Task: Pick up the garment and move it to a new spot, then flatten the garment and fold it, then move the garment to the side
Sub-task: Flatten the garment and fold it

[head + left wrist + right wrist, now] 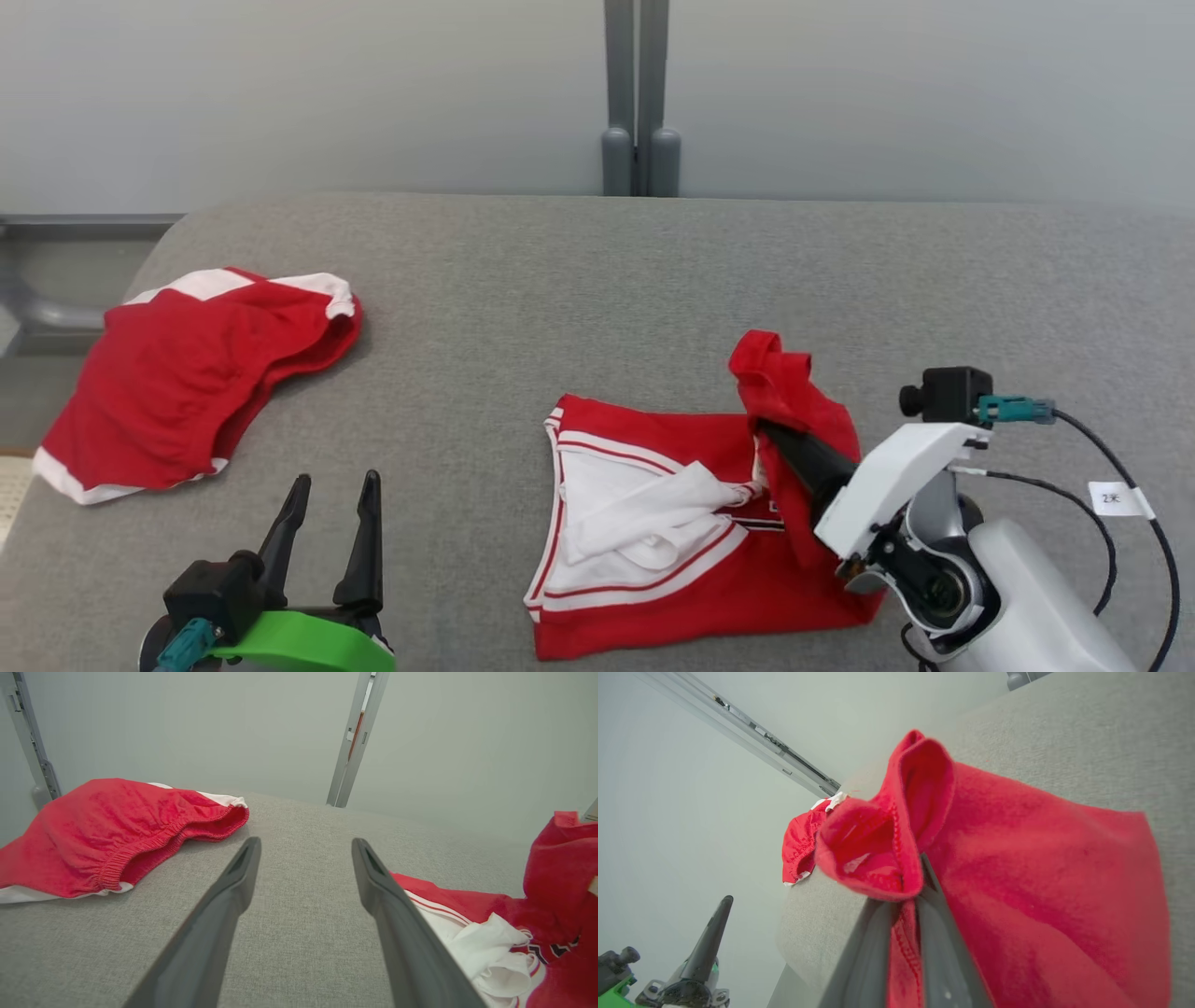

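The robot's right gripper (761, 429) is clamped on a raised red fold of the red-and-white garment (653, 579), which lies on the grey cloth-covered table (597, 280), in front of the grey post (639, 93) and a little to the robot's right of it. The pinched fold stands up off the cloth in a crumpled peak, seen close in the right wrist view with the two dark fingers pressed together on red fabric. The rest of the garment is spread low on the table, with its white lining and red-striped trim turned up on the side nearer the post's line. The left gripper (336, 476) is to the robot's left of the post, close to the table's front edge. Its fingers are spread apart with nothing between them and point toward the back wall. A second red garment (187, 383), white at its edges, lies rumpled well to the left of the post, near the table's rounded corner. It is apart from both grippers.
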Robot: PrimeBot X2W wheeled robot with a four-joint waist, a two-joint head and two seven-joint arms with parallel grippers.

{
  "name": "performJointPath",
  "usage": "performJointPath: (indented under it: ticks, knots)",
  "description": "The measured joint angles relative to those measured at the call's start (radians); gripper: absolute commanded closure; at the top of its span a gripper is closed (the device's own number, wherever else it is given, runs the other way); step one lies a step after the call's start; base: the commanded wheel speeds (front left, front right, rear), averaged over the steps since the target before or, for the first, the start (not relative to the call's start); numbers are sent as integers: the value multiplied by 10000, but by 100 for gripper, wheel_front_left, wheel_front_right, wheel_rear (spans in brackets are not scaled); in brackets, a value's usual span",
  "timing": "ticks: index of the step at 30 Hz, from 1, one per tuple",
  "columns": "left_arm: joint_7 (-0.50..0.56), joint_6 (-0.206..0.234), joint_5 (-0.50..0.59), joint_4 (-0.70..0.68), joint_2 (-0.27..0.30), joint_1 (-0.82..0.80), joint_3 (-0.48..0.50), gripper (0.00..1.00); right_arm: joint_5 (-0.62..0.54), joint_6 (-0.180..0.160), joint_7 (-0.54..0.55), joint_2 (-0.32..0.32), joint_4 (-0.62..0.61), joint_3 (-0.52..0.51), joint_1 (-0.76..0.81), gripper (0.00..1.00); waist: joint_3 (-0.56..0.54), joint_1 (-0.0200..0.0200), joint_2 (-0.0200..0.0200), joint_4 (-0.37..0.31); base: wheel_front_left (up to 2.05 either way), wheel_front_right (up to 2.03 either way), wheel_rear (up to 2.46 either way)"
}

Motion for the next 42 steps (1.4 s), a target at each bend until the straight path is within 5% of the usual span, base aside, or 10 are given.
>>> performJointPath:
  ticks: [14, 20, 22, 29, 35, 42]
  knots:
    - [84, 10, -190, 221, 44, -95, -307, 0, -90, -2, -623, 849, 2650, 240, -988, 100, 258, 0, 0, 1985, 0, 0, 0]
    - [33, 12, -232, 255, 58, -165, -267, 0, 113, -2, -807, 955, 3348, 723, -1290, 100, 531, 0, 0, 2326, 0, 0, 0]
    - [29, 29, -247, 278, 56, -192, -261, 0, 192, -2, -882, 972, 3522, 884, -1388, 0, 584, 0, 0, 2297, 0, 0, 0]
    - [-19, 65, -265, 311, 54, -213, -215, 0, 629, -2, -1241, 754, 2817, 1423, -1571, 0, 549, 0, 0, 1860, 0, 0, 0]
    - [-59, 142, -291, 230, 42, -196, -155, 0, 740, 0, -2182, -506, 1254, 1294, -1490, 0, 436, 0, 0, 1374, 0, 0, 0]
    - [-98, 211, -182, -255, 4, -82, 44, 0, -393, 0, -3793, -2178, 385, 334, -838, 0, 261, 0, 0, 908, 0, 0, 0]
